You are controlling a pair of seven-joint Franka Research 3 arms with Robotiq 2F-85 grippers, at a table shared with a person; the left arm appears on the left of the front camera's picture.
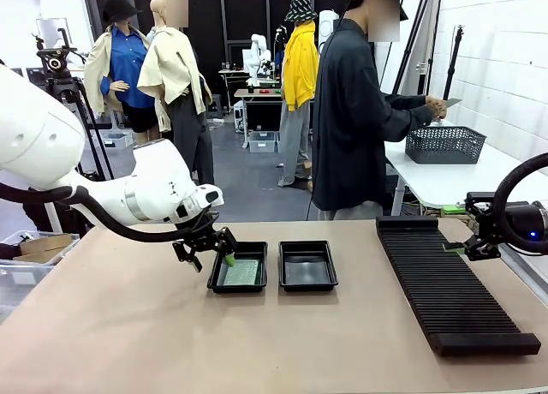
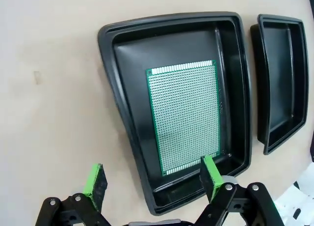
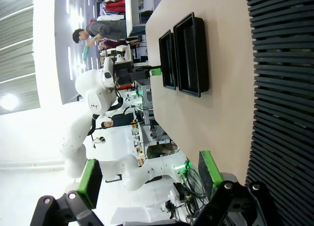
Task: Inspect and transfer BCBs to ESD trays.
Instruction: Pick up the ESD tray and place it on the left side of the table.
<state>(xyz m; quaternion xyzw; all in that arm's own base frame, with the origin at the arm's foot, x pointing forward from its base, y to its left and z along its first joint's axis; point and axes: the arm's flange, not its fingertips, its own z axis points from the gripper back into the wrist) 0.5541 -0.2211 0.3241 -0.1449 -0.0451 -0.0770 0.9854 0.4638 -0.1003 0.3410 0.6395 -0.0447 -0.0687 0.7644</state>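
One BCB [image 2: 184, 118] lies flat, face up, on the floor of the ESD tray [image 2: 167, 20] just below and ahead of the left gripper [image 2: 152, 176]. The board's long axis runs straight away from the gripper, parallel w/ the tray's long walls. Its near short end sits just ahead of one green pad [image 2: 208, 173]. The other pad [image 2: 94, 181] hangs outside the tray wall, over bare table [image 2: 54, 88]. The fingers are spread wide, gripping nothing, w/ the tray's near rim under the gap between them.

The left arm sweeps in low, wrist bent, gripper tipped down at the tray's edge. A second ESD tray [image 2: 282, 83], its floor bare, sits beside the first, beyond it from the gripper, approx. parallel and not touching.

The right gripper [image 1: 462, 247] is held level at the far side of a black slotted rack [image 1: 454, 283], fingers wide apart w/ nothing between them. A person [image 1: 355, 111] stands side-on beyond the table.
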